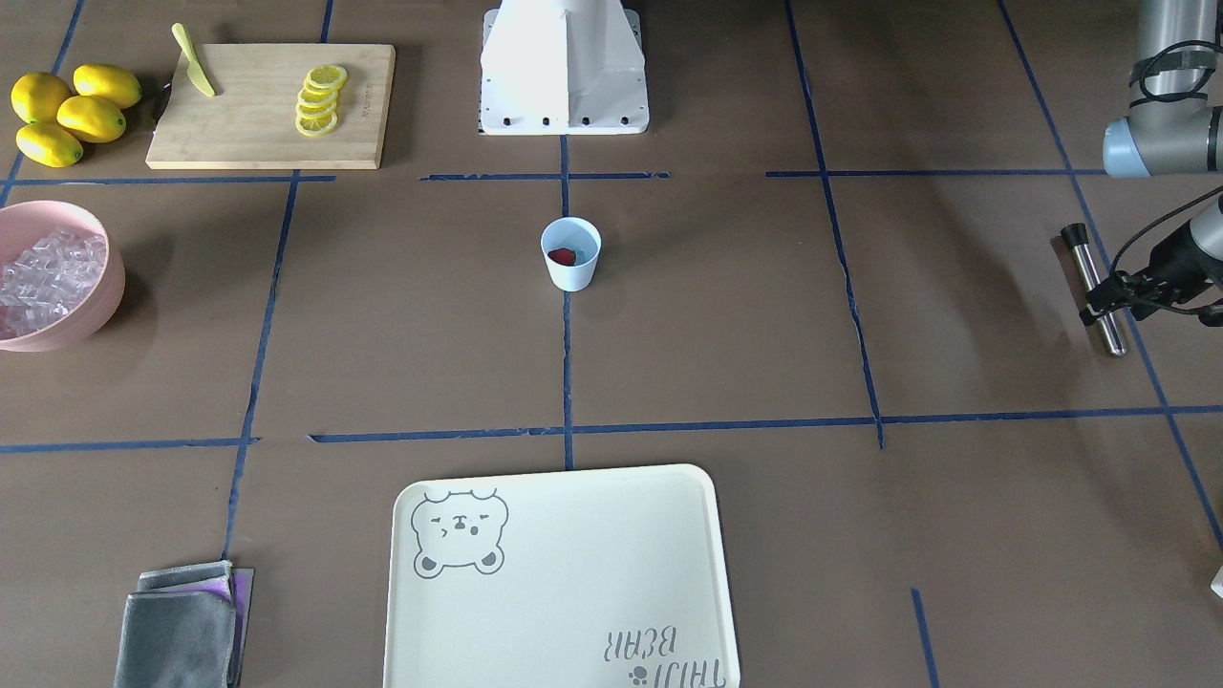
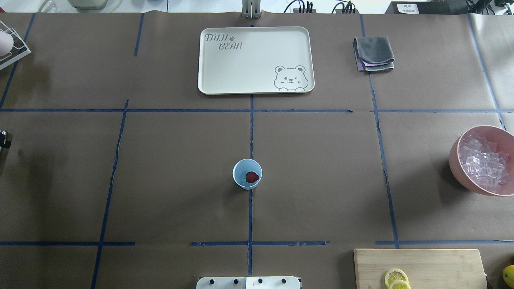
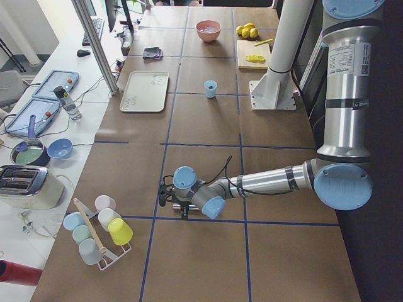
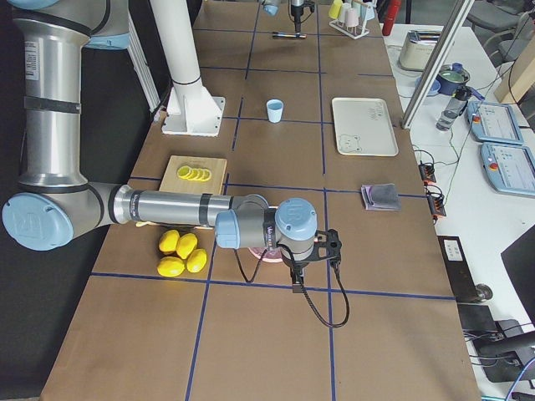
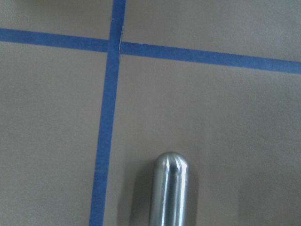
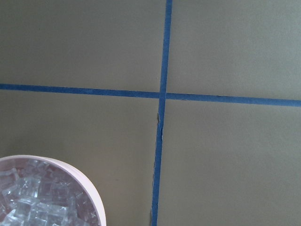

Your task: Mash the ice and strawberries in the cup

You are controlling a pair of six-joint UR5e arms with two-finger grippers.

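Note:
The pale-blue cup (image 1: 571,272) stands at the table's middle, and it also shows in the overhead view (image 2: 242,181). One dark-red strawberry (image 1: 562,256) lies inside it. I cannot make out ice in the cup. Clear ice cubes (image 1: 48,277) fill a pink bowl (image 1: 100,311). My left gripper (image 1: 1104,298) is far from the cup at the table's end, its fingers open around a steel muddler (image 1: 1089,272) low over the table. The muddler's rounded tip shows in the left wrist view (image 5: 171,188). My right gripper (image 4: 301,271) hovers beside the bowl; it is open.
A cream bear tray (image 1: 564,612) lies across from the robot's base (image 1: 564,67). A cutting board (image 1: 248,124) holds lemon slices (image 1: 320,100) and a knife (image 1: 194,62), with whole lemons (image 1: 72,110) beside it. A folded grey cloth (image 1: 182,626) and a rack of cups (image 3: 97,229) sit at the table's far edges.

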